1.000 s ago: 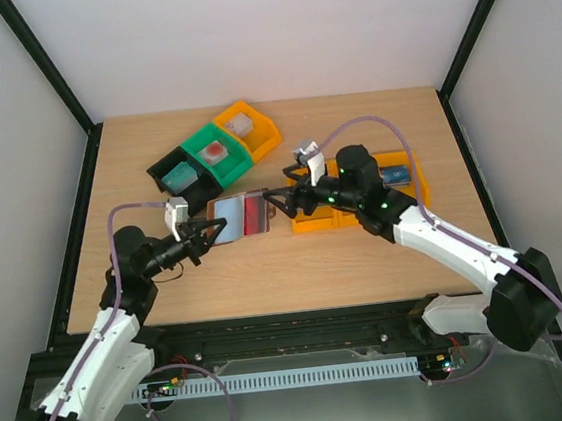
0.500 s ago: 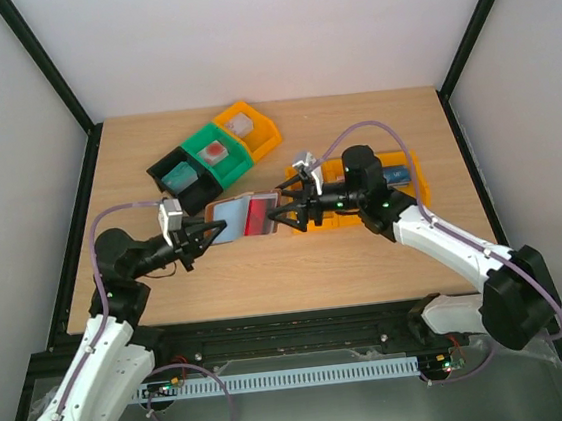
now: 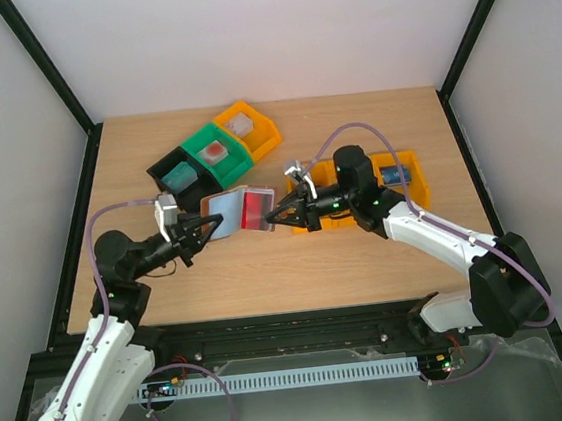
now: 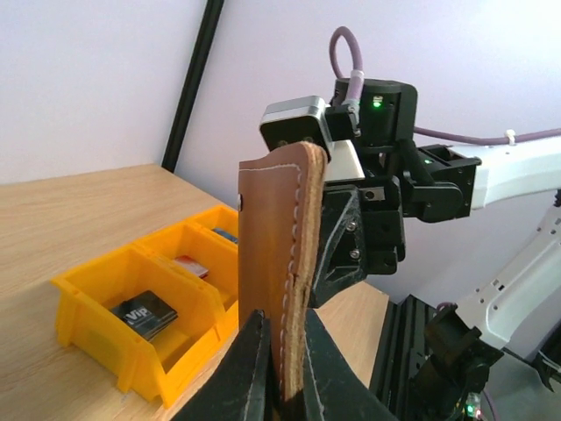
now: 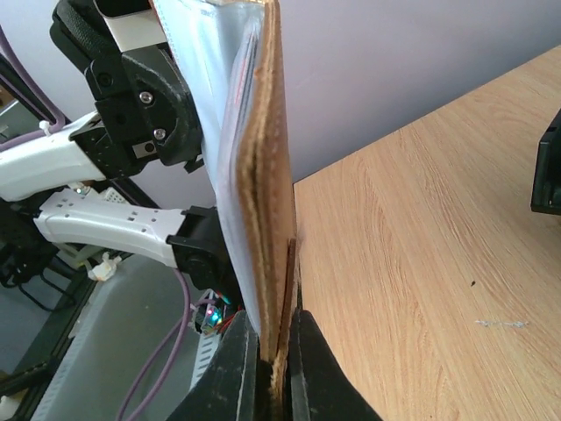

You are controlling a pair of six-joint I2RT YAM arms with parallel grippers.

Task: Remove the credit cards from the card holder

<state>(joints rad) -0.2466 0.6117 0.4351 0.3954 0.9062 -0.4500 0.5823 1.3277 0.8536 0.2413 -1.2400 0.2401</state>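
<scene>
Overhead view: a small brown leather bifold card holder (image 3: 227, 214) hangs open above the wooden table (image 3: 297, 269), stretched between the two arms. The left gripper (image 3: 205, 226) pinches one end and the right gripper (image 3: 275, 217) the other. A thin red plastic credit card (image 3: 253, 209) sits in the half nearest the right jaws.

Left wrist view: the left jaws are closed on a stitched leather edge. The right gripper is just beyond, and a yellow plastic bin (image 4: 114, 351) lies below.

Right wrist view: the right jaws are clamped on the opposite edge.

The leather looks light and floppy and will probably fold. The card seems stiff and slick, so it is best pinched by its exposed edge.
</scene>
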